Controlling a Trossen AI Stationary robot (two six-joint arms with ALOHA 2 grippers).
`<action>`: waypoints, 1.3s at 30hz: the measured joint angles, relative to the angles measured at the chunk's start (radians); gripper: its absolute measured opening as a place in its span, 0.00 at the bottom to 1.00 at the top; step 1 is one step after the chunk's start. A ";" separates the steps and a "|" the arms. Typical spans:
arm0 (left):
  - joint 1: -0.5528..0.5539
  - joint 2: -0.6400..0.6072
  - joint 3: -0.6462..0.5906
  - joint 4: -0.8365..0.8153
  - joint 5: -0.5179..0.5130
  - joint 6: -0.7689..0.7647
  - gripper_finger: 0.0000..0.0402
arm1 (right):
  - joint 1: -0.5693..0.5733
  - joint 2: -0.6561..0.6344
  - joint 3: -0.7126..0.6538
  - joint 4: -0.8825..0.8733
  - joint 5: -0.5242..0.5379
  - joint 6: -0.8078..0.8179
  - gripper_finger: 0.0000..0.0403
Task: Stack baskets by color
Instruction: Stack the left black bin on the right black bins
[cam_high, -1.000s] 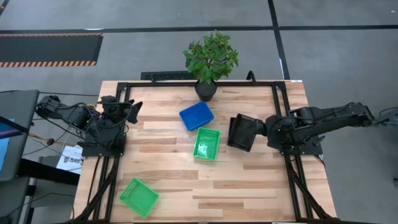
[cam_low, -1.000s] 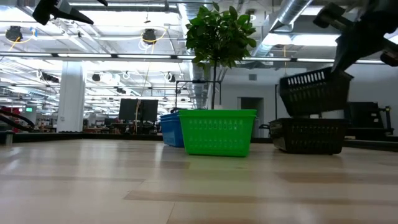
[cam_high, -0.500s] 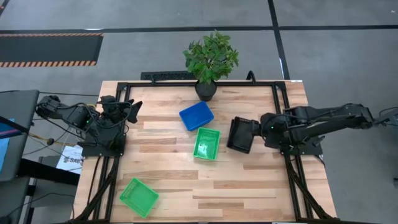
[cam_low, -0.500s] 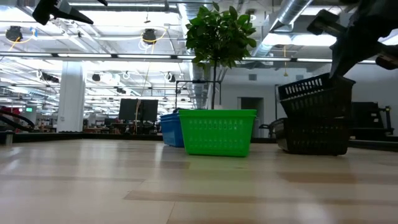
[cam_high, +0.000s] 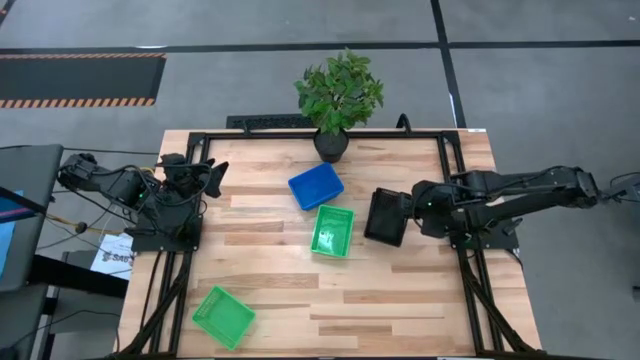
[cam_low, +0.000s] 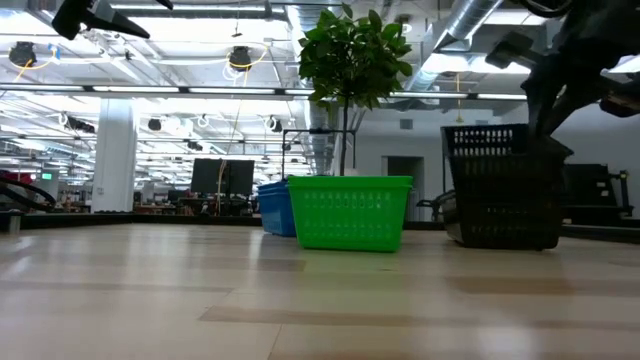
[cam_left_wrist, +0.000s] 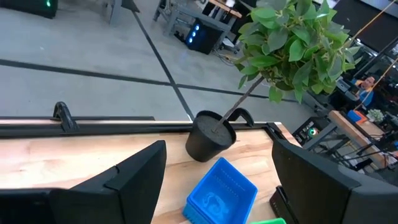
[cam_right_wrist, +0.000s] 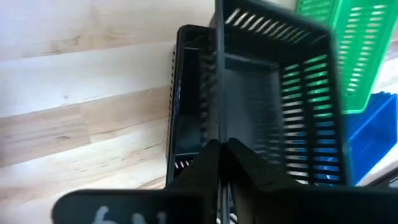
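The right end effector (cam_right_wrist: 219, 149) pinches the wall of a black mesh basket (cam_high: 387, 216), nested in another; left end effector (cam_left_wrist: 217, 180) open.

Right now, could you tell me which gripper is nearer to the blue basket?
Left, though not by much. The left gripper waits well to the left of the blue basket, at the table's left edge. The right gripper is past it on the other side, at the black baskets.

Potted plant (cam_high: 338, 95) in a dark pot at the table's (cam_high: 300, 285) far edge, centre. Wood-plank table top, black frame rails around it. Grey floor, hazard-striped mat (cam_high: 80, 80) far left.
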 joint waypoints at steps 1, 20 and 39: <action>0.000 0.000 0.000 0.000 -0.005 0.002 0.70 | 0.000 -0.001 0.000 0.002 -0.001 0.000 0.12; 0.000 0.000 0.000 0.000 -0.016 0.005 0.70 | 0.000 -0.003 0.000 0.027 -0.083 0.068 0.14; 0.000 0.000 0.000 0.000 -0.008 0.008 0.70 | -0.046 -0.004 0.002 0.042 -0.084 0.152 0.17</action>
